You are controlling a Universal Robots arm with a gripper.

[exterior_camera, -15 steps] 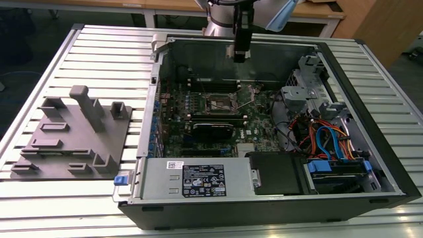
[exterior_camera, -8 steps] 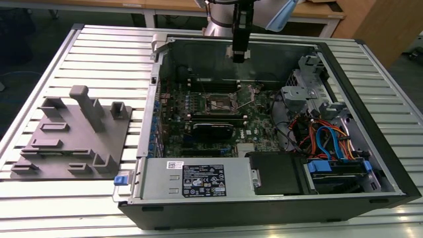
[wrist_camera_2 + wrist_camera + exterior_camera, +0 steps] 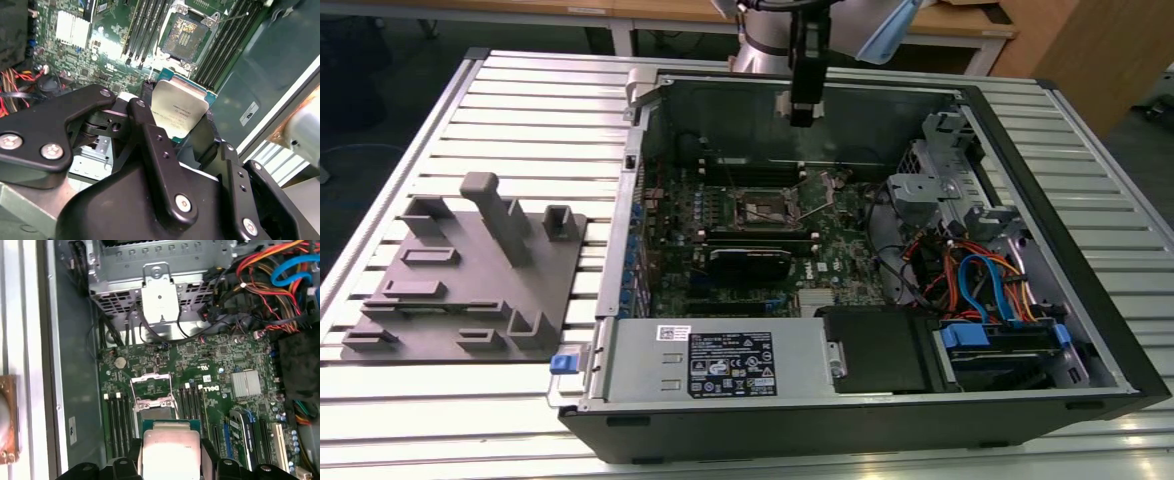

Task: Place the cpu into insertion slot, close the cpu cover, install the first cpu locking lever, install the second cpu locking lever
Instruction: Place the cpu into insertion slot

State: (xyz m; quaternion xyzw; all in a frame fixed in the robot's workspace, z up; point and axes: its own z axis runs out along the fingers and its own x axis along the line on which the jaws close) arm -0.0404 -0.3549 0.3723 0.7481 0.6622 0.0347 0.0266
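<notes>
A: The gripper (image 3: 179,107) sits closest, its black fingers clamped on the edges of the cpu (image 3: 170,452).

B: And the insertion slot (image 3: 151,390)?

A: It is on the green motherboard (image 3: 200,360) inside the computer case (image 3: 881,440), below the chip and well apart from it.

B: What could go wrong?

A: I think a tilted or turned chip could miss the socket and bend its contacts. A loose grip could also drop it.

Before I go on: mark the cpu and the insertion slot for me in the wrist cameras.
cpu (image 3: 171,455), first wrist view, middle of its pale silver metal top.
insertion slot (image 3: 186,34), second wrist view, dark centre of the square socket on the green board.
</notes>
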